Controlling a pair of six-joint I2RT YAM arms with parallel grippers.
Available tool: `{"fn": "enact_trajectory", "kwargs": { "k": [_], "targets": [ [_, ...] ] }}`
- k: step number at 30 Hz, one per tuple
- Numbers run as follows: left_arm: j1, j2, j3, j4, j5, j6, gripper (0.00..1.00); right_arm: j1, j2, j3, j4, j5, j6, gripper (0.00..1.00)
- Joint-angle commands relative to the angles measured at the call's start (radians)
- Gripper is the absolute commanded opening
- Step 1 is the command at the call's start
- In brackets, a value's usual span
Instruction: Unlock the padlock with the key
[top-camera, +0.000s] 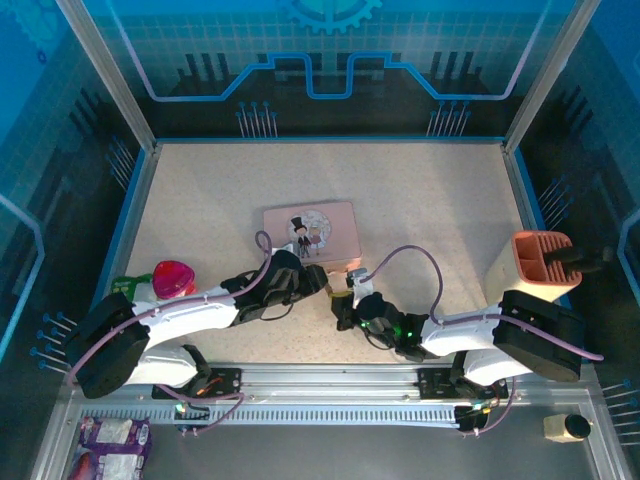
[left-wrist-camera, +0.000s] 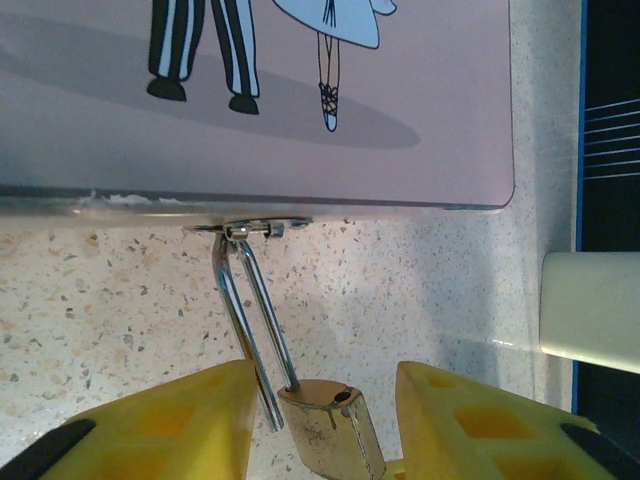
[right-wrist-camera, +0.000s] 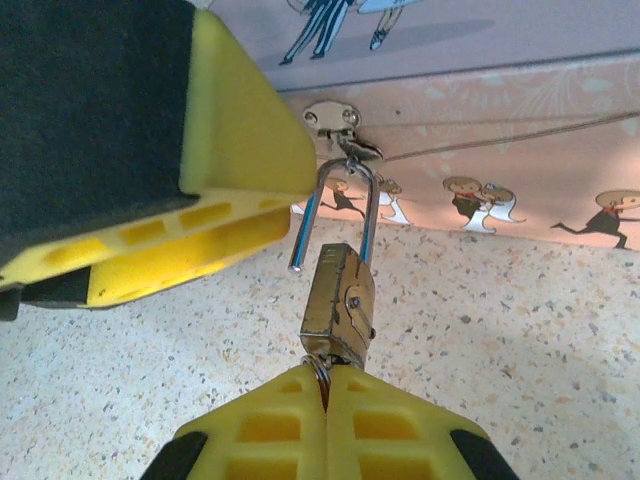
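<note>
The brass padlock (right-wrist-camera: 340, 295) hangs by its silver shackle (right-wrist-camera: 368, 215) from the hasp on the pink tin (top-camera: 310, 232). One shackle leg stands free of the body, so the lock is open. My right gripper (right-wrist-camera: 325, 385) is shut on the key at the lock's underside. Only the key ring (right-wrist-camera: 318, 368) and a sliver of metal show between the pads. In the left wrist view the padlock (left-wrist-camera: 330, 435) sits between the yellow fingers (left-wrist-camera: 170, 420) of my left gripper (left-wrist-camera: 325, 400), which is open. The free leg lies close to the left finger.
A beige holder (top-camera: 535, 265) with a black tool stands at the right edge. A pink and red object (top-camera: 172, 278) sits by the left arm. The holder stands to the right of the tin. The table beyond the tin is bare.
</note>
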Motion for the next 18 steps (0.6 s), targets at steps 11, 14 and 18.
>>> {"fn": "enact_trajectory", "kwargs": {
  "k": [11, 14, 18],
  "targets": [
    [0.021, -0.083, 0.0, -0.182, -0.08, 0.046, 0.5, -0.069, 0.028, 0.048, -0.148, -0.076, 0.101, 0.0],
    [0.025, -0.109, -0.018, -0.195, -0.099, 0.051, 0.5, -0.104, 0.05, 0.076, -0.191, -0.134, 0.124, 0.0],
    [0.033, -0.17, -0.031, -0.238, -0.153, 0.096, 0.51, -0.139, 0.096, 0.146, -0.325, -0.208, 0.134, 0.01]
  ]
}}
